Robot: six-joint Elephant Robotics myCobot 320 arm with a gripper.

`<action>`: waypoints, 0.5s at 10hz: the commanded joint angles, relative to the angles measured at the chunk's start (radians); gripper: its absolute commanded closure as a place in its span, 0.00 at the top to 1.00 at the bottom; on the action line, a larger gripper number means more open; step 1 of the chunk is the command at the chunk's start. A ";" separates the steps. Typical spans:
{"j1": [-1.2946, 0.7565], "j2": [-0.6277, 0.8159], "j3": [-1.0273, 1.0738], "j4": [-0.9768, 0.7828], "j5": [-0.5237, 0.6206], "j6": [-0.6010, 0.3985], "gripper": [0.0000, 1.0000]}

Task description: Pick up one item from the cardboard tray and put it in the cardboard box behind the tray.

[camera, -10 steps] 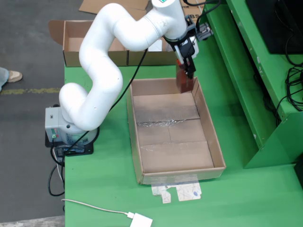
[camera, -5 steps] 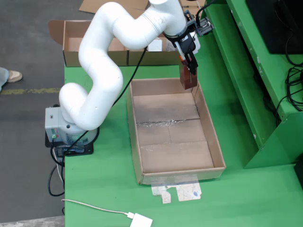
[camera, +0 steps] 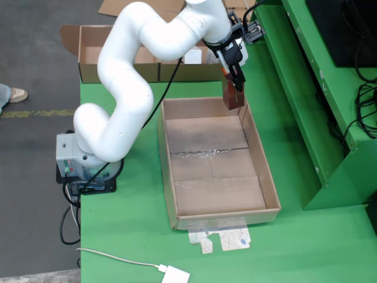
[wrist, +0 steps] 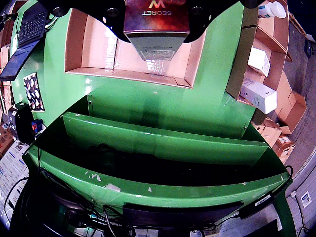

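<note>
One white robot arm (camera: 126, 76) reaches from its base at the left edge of the green table (camera: 129, 212) over to the far right corner of the cardboard tray (camera: 262, 171). Its gripper (camera: 234, 82) is clamped on a dark reddish-brown box (camera: 234, 99), which hangs upright just above the tray's far wall, clear of the tray floor. The tray's floor shows only bare cardboard with a strip of shiny tape across it.

Seen from the gripper-mounted view, the same brown box (wrist: 156, 22) fills the top centre, gripped between the black jaws on either side. Its glossy face carries printed lettering that appears upside down: the word "SECRET" and a large "W" can be read, and a panel of fine print below them is too small to make out. Beyond it lies the open tray (wrist: 89, 44), and further out the green table surface.

Behind the tray in the fixed view sits the cardboard box (camera: 88, 56), open at the top, with a white package (camera: 192, 56) visible inside near the arm. Flattened printed paper scraps (camera: 224, 240) lie on the table just in front of the tray, and a white cable (camera: 118, 259) with a white adapter runs along the near edge.
</note>
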 commanded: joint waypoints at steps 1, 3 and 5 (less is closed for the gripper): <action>0.003 0.040 0.024 0.013 -0.007 0.003 0.00; 0.064 0.026 0.024 0.020 -0.009 -0.007 0.00; 0.112 0.016 0.024 0.025 -0.017 -0.018 0.00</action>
